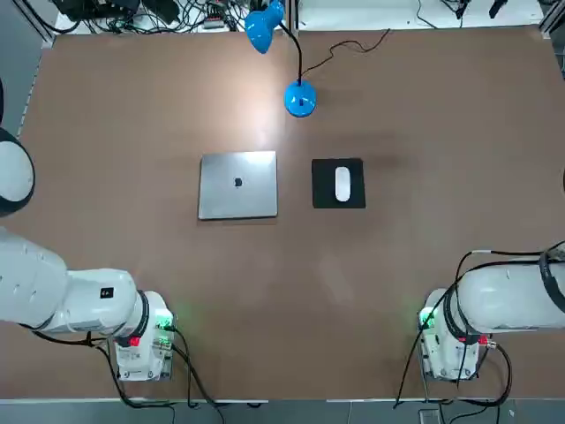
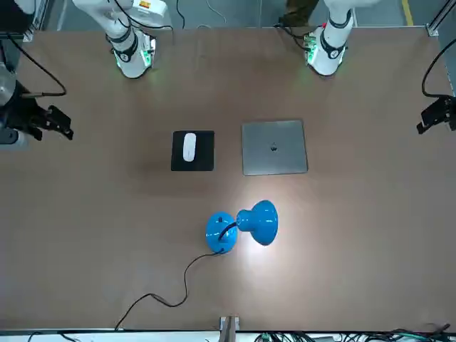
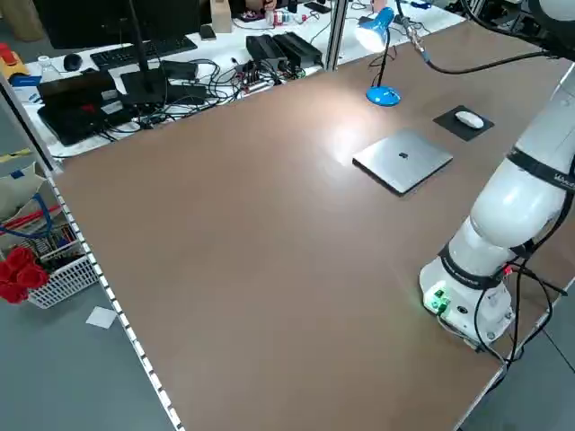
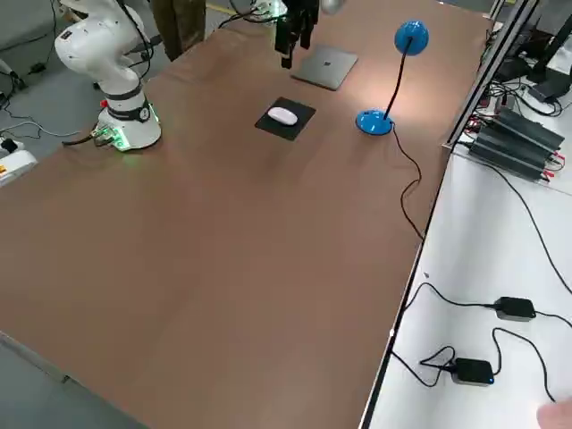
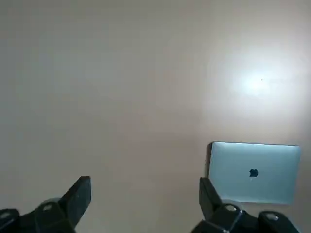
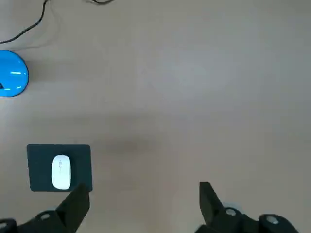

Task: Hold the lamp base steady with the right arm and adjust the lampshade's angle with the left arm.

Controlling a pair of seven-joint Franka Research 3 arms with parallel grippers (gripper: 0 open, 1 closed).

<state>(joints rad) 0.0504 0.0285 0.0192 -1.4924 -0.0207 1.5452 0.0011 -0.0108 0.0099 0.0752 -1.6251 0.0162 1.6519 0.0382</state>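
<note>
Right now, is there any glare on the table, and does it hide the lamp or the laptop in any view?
Top view: bright patch on the table between the lampshade and the closed laptop, hiding neither. Front view: glow beside the lamp base, which stays clear. Left wrist view: a washed-out spot beyond the laptop. Left side view: sheen near the laptop.

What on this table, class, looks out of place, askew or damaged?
Nothing stands out. The lamp base sits flat, its lampshade leaning toward the far edge; the laptop is closed, and the mouse lies on its pad.
</note>
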